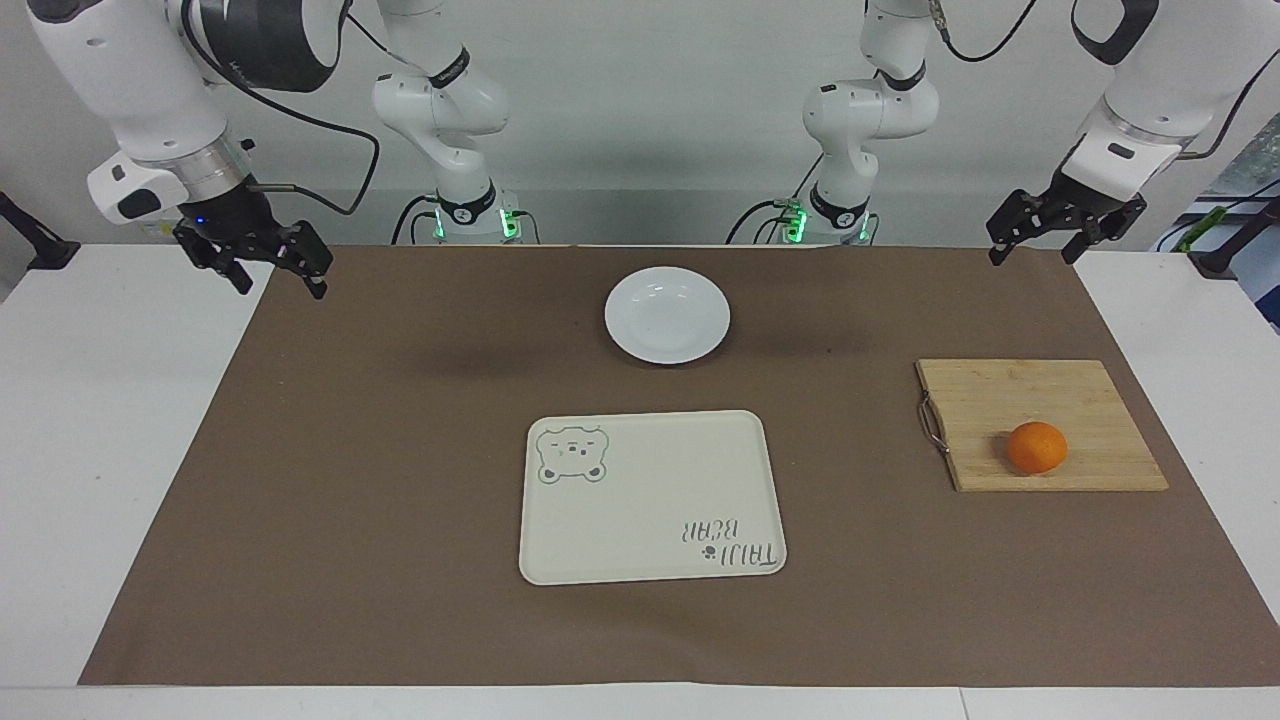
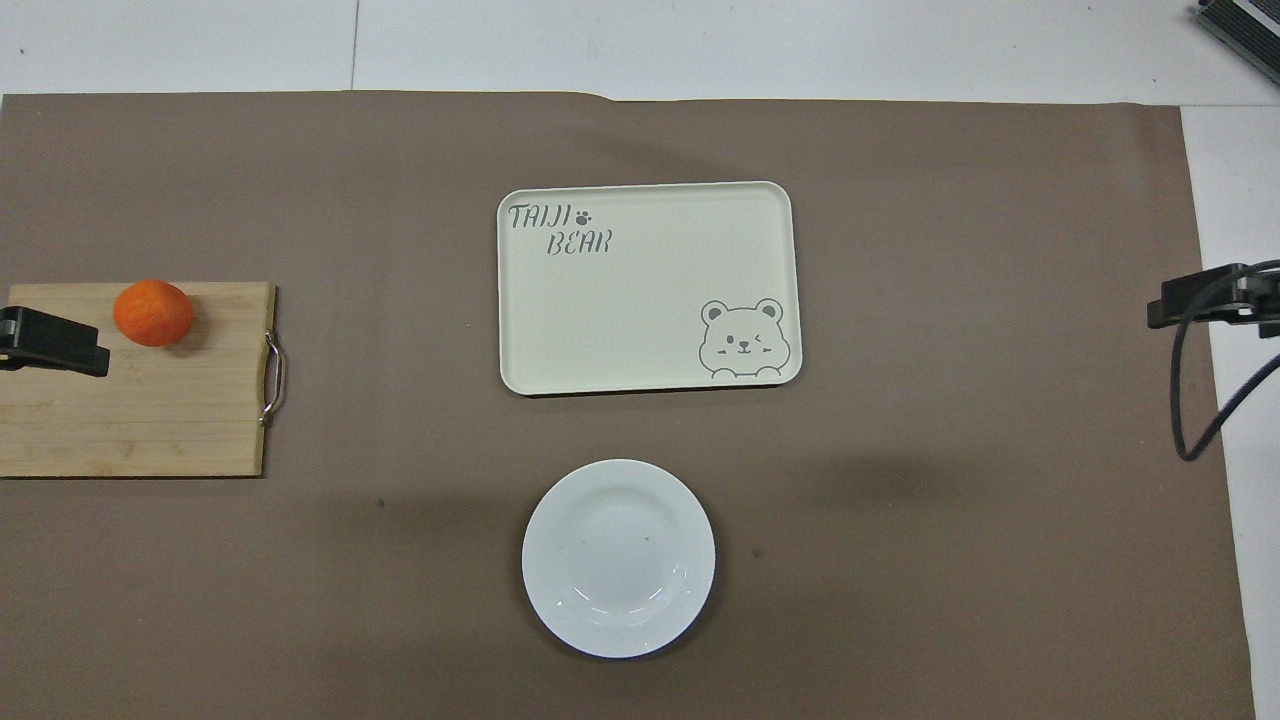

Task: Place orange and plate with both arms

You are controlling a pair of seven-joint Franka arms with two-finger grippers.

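The orange rests on a wooden cutting board toward the left arm's end of the table. The white plate lies empty on the brown mat, midway between the arms. My left gripper hangs open in the air over the mat's edge at its own end, apart from the orange. My right gripper hangs open and empty over the mat's edge at the right arm's end.
A cream rectangular tray with a bear print lies empty mid-table, farther from the robots than the plate. The brown mat covers most of the white table. The board has a metal handle on its tray-facing side.
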